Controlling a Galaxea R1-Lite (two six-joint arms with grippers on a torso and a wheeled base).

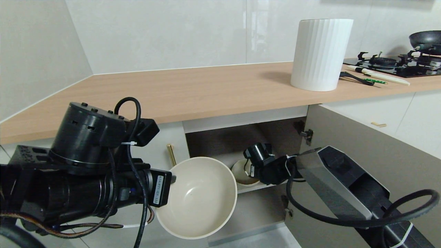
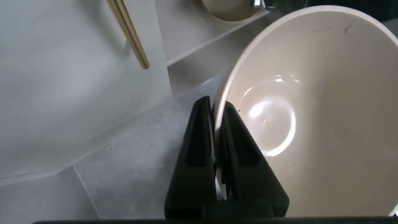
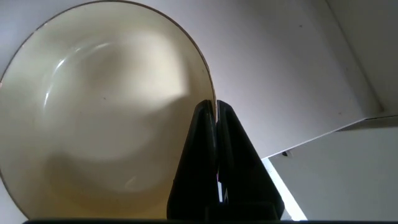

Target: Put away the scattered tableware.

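Head view holds two bowls and two grippers, one bowl to each. Left gripper is clenched on the rim of the left bowl, which hangs in the air at 6 o'clock in front of the cabinet, tipped so its mouth faces the camera. It is round, cream, smooth and glossy, with a light glint in its well. Right gripper pinches the thin rim of the right bowl, at 2 o'clock from the left one, inside the open cabinet just above the white shelf; whether it touches the shelf cannot be told. This bowl is also round and cream, with a fine darker line along its lip. One grey door stands open at 3 o'clock, and one slim brass handle shows at 11 o'clock from the left bowl. On the pale wooden counter, at 1 o'clock, stands one white ribbed canister; three long utensils lie just beside it, near the black stove, which carries one dark pan.
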